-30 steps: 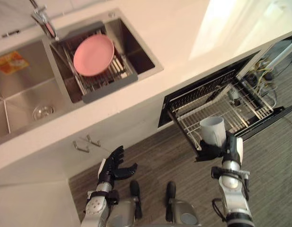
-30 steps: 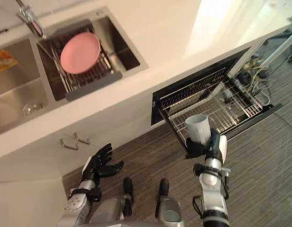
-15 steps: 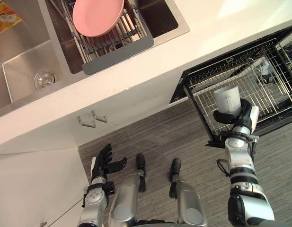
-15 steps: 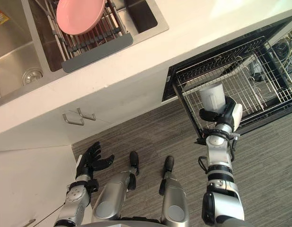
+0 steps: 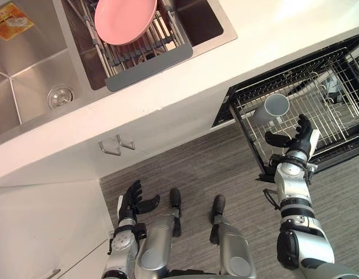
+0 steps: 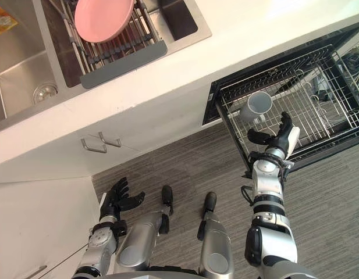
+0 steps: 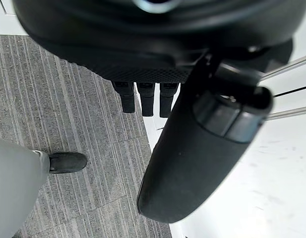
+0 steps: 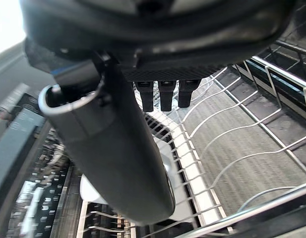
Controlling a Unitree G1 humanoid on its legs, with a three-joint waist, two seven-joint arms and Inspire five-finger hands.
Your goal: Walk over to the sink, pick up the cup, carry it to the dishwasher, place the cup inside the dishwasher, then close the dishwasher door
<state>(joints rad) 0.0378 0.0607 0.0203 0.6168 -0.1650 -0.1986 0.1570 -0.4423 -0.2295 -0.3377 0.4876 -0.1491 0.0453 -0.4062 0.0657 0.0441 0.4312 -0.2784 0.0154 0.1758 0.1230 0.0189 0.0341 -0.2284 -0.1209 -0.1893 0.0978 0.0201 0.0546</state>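
Note:
The white cup (image 5: 272, 107) lies tipped on its side in the back left part of the pulled-out dishwasher rack (image 5: 336, 93), its mouth turned towards me. My right hand (image 5: 297, 138) hovers just beside the cup, open and apart from it. In the right wrist view its fingers (image 8: 165, 96) are straight above the rack wires. My left hand (image 5: 132, 200) hangs open low by the cabinet front, holding nothing; its fingers (image 7: 143, 99) point at the floor.
The open dishwasher sits under the white counter (image 5: 266, 40) at the right. A steel sink (image 5: 28, 87) lies at the upper left, with a pink plate (image 5: 125, 20) on a drain rack. Cabinet handles (image 5: 117, 145) stick out below the counter.
My right hand has let go of the cup, which now lies on its side in the rack. The hand's fingers have spread open. The camera's view shifted during the first half second.

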